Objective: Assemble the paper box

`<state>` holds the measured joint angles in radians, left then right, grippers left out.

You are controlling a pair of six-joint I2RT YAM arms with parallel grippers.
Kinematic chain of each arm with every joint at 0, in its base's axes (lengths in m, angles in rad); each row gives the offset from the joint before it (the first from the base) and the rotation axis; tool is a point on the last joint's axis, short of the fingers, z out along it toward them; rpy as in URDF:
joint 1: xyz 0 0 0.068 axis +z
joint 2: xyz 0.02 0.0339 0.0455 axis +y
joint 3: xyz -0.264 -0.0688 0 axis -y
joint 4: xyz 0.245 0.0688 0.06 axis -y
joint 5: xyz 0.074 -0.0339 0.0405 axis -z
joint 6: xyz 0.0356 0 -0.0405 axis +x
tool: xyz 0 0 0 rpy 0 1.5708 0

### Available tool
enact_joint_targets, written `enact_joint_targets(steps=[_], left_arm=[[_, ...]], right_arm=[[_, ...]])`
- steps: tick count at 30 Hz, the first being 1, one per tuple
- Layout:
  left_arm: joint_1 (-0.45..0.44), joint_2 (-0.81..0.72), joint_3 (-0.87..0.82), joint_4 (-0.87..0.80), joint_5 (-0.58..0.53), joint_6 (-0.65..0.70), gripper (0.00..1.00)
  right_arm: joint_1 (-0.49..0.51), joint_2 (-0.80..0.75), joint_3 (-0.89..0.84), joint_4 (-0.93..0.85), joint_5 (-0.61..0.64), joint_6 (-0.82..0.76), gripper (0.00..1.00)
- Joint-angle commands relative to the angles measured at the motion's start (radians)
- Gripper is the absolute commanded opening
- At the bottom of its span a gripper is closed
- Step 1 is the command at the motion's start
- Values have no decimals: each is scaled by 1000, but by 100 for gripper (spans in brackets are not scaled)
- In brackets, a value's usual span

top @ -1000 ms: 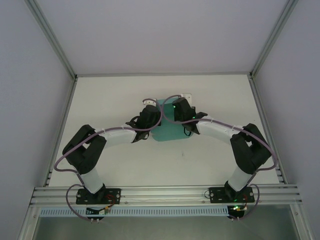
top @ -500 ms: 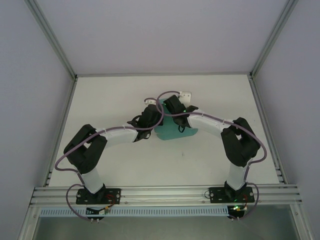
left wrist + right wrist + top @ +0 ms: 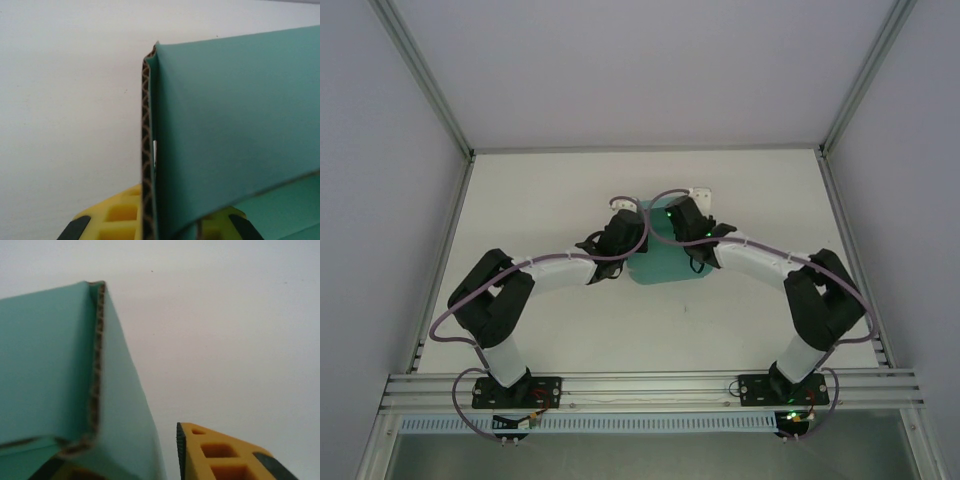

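1. Straddling a raised wall of the paper box (image 3: 225, 125): left fingers (image 3: 115, 215), one against the corrugated edge, the other half-hidden under the teal flap; can't tell if clamped.
2. Right fingers (image 3: 220, 455) apart, another box wall standing between them, one finger just clear of the card.
3. Box sits on the white counter (image 3: 520, 220), between the two sets of fingers, counter running on beyond their tips.

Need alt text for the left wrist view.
A teal paper box panel covers the right half, its corrugated cut edge running up the frame from between the yellow jaws of the left gripper. White table behind.
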<state>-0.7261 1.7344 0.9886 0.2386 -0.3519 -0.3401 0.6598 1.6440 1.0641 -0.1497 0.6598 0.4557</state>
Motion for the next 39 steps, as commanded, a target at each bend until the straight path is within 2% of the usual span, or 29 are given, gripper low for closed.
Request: enact_joint_targets(steps=[1,6,11,17,18,20,21,23,27,31,36,39], left_arm=[[-7,-24,25,-8,5,-17,0],[-7,-28,20,-2,30,-15,0],[-8,-25,31,-18,26,-11,0],[-8,-26,30,-5,33,-13,0],[-7,-27,29,-5,35,-10,0],[-7,-27,32,-7,25,-14,0],[-9,-26,39,-28,3,-27,0],[-6,-24,51,-56,-39,-49,0],[-7,-32,38,-82,-154,-130,0],[-7,-24,101,-289,-358,-274,0],[-6,-22,98,-330,-455,-277,0],[-3,-18,81,-315,-452,-252,0]], right_arm=[[-21,-55,-22,69,-57,-85,30],[-22,-57,-30,88,-109,-115,37],[-22,-56,-26,99,-180,-122,37],[-24,-41,-9,62,-137,-114,35],[-23,-38,-8,58,-131,-110,35],[-24,-31,-2,51,-98,-97,22],[-23,-26,4,39,-64,-76,12],[-24,-18,13,22,-2,-52,0],[-24,-15,9,21,70,-17,0],[-25,9,43,-64,200,47,0],[-51,19,53,-118,213,118,0],[-68,15,52,-111,192,116,0]])
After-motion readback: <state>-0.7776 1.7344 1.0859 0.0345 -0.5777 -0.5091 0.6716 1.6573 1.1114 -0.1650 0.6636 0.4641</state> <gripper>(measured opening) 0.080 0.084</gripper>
